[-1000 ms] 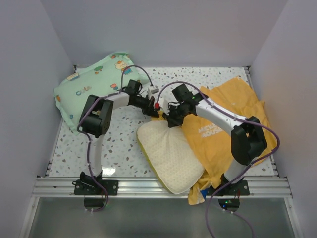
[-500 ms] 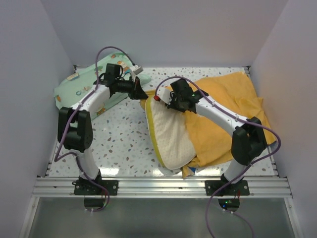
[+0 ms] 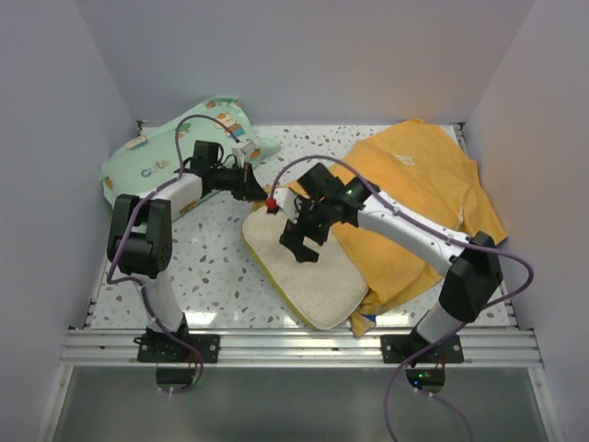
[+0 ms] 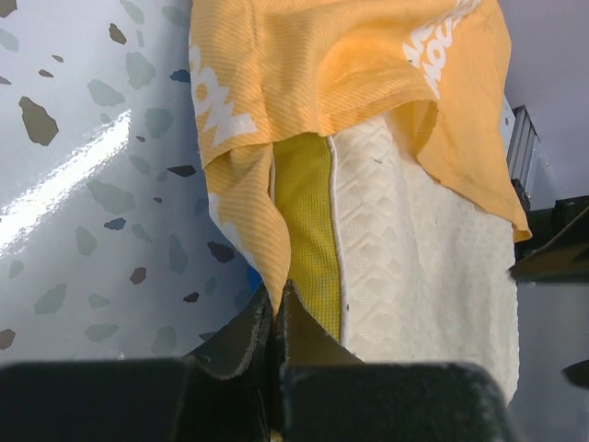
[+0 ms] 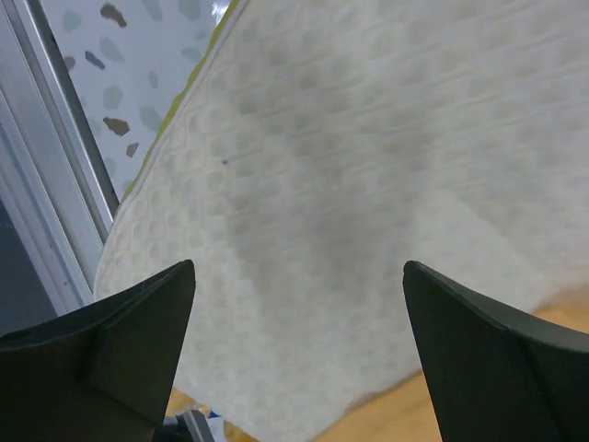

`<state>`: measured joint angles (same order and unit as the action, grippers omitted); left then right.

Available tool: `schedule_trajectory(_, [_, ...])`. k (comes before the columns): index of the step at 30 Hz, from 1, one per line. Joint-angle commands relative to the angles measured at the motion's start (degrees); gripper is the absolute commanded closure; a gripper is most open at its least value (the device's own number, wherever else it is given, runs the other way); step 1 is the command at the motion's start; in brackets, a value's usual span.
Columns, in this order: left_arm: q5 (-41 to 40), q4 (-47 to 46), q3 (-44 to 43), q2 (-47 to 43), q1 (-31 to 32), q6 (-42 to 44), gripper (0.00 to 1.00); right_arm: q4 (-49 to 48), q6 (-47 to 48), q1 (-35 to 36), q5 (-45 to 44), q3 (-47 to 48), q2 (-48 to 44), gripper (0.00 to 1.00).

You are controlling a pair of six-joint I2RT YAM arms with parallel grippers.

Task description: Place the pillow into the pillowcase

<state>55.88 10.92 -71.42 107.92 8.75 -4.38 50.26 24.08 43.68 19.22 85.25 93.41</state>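
Note:
The cream pillow lies in the middle of the table, its right part tucked inside the orange-yellow pillowcase. My left gripper is shut on the pillowcase's edge at the pillow's far-left corner. In the left wrist view the fingers pinch a fold of the orange pillowcase beside the pillow's yellow-green edge. My right gripper hangs open just above the pillow's bare top. In the right wrist view the right gripper has its jaws wide apart over the pillow, with a strip of pillowcase below.
A mint-green cartoon-print pillow lies at the back left, under the left arm. The aluminium rail runs along the near edge of the speckled table. White walls close in on both sides and the back.
The right gripper has opened and swung toward the near left, over the pillow. The pillow has dropped flatter on the table. The left gripper has kept its grip on the pillowcase edge.

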Motion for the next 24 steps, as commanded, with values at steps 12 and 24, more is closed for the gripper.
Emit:
schedule_trajectory(12, [0.8, 5.8, 3.1, -3.5, -0.4, 4.1, 1.00, -19.8, -13.3, -2.9, -35.6, -13.1, 9.9, 1.00])
schedule_trajectory(24, [2.1, 28.7, 2.5, -8.5, -4.3, 21.8, 1.00, -33.8, 3.6, -15.9, -50.1, -14.2, 0.4, 1.00])
